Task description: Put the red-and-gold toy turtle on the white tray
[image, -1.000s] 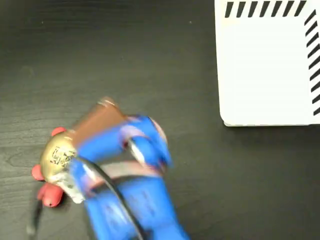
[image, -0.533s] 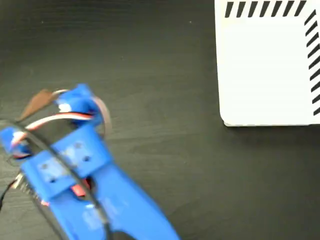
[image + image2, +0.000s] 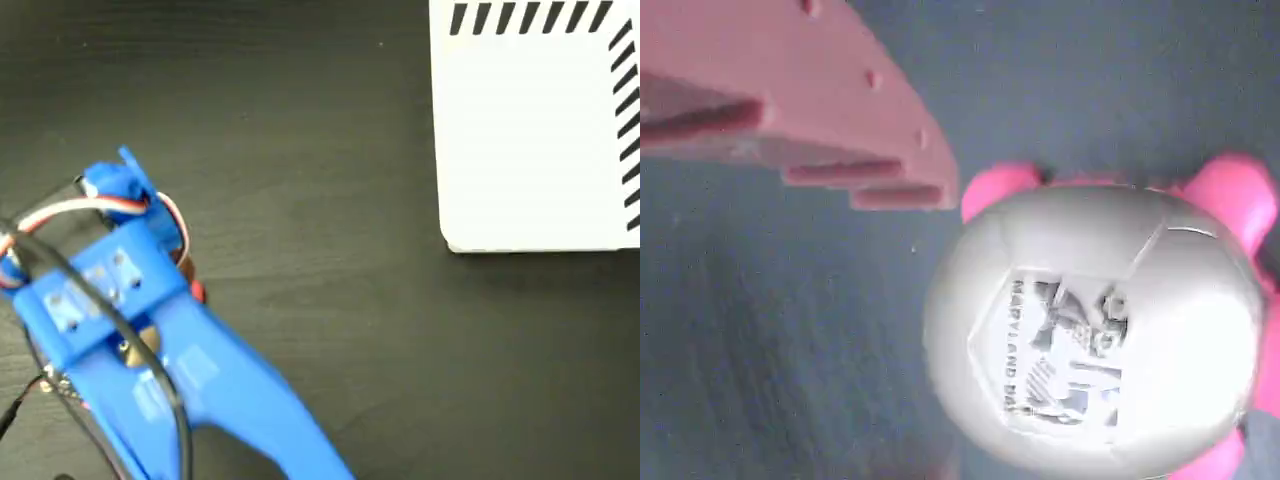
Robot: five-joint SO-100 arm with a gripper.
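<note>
Shiny gold-domed plastic toy turtle with pink-red feet (image 3: 1095,330) lying flat on the dark woodgrain table (image 3: 330,150), dome up, printed dark mark on top. Can't tell which way the head points, or the long axis. Almost hidden under the blue arm (image 3: 150,340) in the fixed view, well left of the large white striped-edge tray (image 3: 530,140). One reddish-brown claw finger (image 3: 790,100) just beside the shell, apart from it. Can't tell how far open the claw is; gripping nothing visible.

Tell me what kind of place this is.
Probably a tabletop robot test bench: a dark wood-grain table, a blue arm over a toy turtle, and a striped white tray.
</note>
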